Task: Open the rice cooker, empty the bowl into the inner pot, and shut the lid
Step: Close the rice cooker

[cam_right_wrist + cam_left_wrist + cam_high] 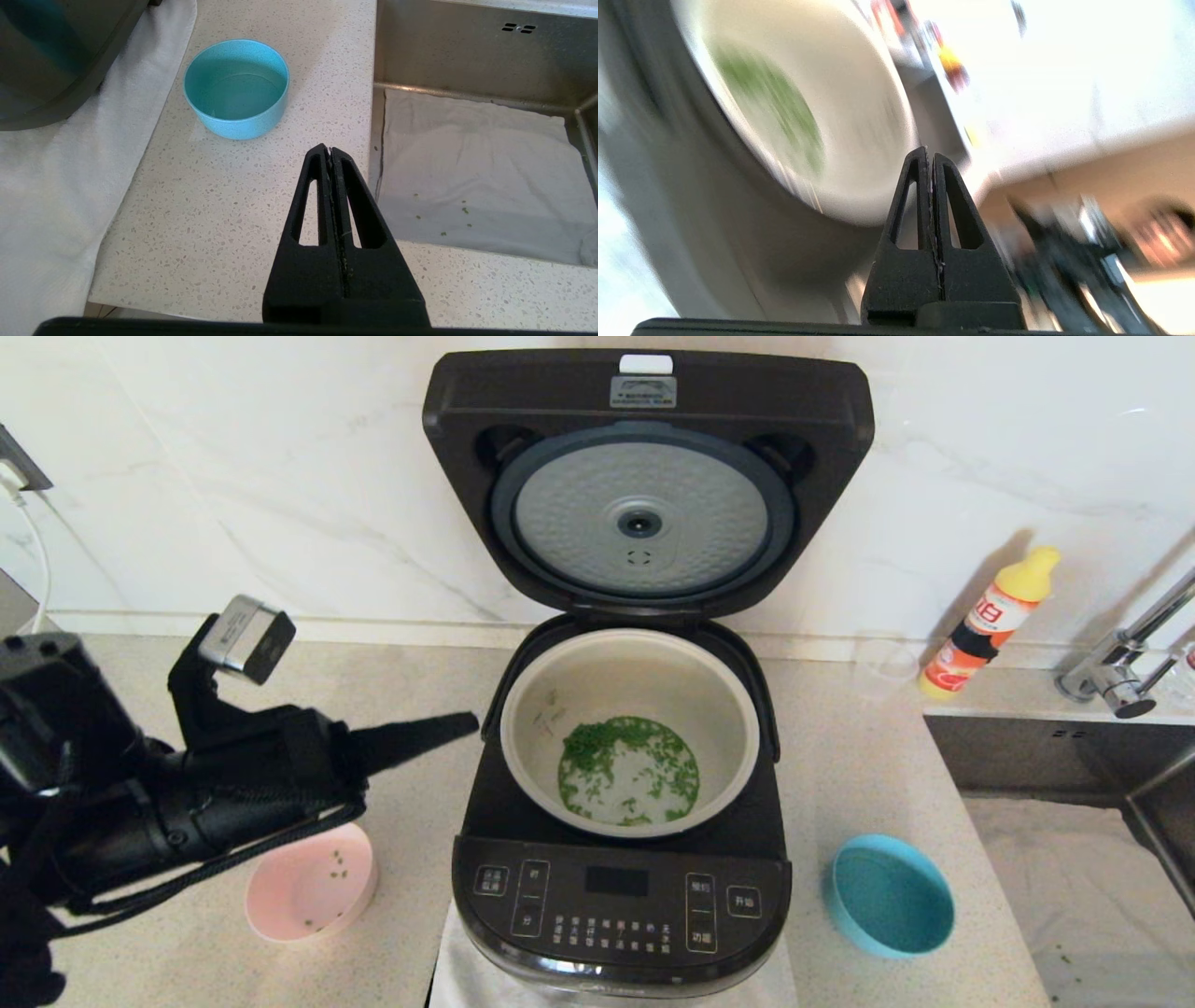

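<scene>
With greens already in the inner pot [630, 728] and pink bowl [313, 887] set down, lid [644, 476] closing is next, to be pushed down by left gripper [471, 721], fingers together, empty; right gripper [331, 151] likewise pressed together, idle near blue bowl [236, 88]

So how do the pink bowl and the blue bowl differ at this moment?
The pink bowl sits left of the rice cooker, partly under the left arm; the blue bowl sits to its right, in the open. The pink bowl holds a few green flecks, while the blue bowl looks clean. The shut left pincer points past the pink bowl toward the inner pot. Both stand upright on the counter, almost empty.
</scene>
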You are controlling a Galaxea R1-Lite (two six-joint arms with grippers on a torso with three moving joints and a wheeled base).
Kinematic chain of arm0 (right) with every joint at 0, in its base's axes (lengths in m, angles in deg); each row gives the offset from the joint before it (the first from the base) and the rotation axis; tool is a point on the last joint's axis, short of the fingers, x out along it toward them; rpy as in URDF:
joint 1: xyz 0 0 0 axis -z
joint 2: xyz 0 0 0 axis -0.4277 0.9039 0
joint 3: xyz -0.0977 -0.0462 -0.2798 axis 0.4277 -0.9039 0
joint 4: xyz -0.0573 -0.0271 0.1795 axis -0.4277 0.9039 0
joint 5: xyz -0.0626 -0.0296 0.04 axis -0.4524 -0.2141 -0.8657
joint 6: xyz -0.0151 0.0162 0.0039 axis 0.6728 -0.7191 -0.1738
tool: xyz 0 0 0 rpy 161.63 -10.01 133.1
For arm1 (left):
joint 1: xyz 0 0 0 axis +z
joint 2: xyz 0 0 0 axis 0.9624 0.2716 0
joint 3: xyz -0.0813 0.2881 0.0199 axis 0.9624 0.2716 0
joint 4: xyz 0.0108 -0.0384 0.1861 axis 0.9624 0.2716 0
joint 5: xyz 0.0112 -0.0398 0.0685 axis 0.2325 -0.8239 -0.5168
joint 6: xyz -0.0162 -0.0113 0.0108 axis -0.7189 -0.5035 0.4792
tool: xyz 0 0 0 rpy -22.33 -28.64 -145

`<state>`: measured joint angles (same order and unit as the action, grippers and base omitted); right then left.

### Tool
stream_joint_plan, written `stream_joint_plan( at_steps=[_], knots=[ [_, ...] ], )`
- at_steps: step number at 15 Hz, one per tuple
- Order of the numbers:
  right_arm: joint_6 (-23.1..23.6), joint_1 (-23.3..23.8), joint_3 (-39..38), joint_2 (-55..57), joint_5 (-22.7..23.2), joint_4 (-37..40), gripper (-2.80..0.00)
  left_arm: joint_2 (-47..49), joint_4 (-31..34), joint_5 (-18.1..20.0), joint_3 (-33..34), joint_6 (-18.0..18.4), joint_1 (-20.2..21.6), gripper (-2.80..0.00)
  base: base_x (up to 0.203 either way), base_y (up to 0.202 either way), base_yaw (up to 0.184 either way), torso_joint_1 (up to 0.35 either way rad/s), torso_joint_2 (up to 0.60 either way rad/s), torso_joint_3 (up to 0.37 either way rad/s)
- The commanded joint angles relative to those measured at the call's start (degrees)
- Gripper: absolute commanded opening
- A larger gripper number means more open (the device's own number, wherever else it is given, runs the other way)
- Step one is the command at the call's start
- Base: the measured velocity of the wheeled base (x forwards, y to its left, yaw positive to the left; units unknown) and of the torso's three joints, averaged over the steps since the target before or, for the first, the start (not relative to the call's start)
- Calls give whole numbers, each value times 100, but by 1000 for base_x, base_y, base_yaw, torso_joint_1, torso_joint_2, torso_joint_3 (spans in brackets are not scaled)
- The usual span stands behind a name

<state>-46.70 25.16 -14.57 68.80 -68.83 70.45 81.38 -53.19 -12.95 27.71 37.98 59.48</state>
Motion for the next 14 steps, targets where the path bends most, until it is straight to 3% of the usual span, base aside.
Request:
stream_joint_plan(
  at_steps=[1,6,14],
  knots=[
    [4,-2,0,-1,3,3,-280,644,-33,-386,-750,-32,137,-280,0,0,0,0,0,0],
    [4,-2,0,-1,3,3,-280,1372,36,-534,-2377,-54,564,-280,0,0,0,0,0,0],
    [4,-2,0,-1,3,3,-280,2101,227,-562,-4353,-43,606,-280,0,0,0,0,0,0]
  ],
)
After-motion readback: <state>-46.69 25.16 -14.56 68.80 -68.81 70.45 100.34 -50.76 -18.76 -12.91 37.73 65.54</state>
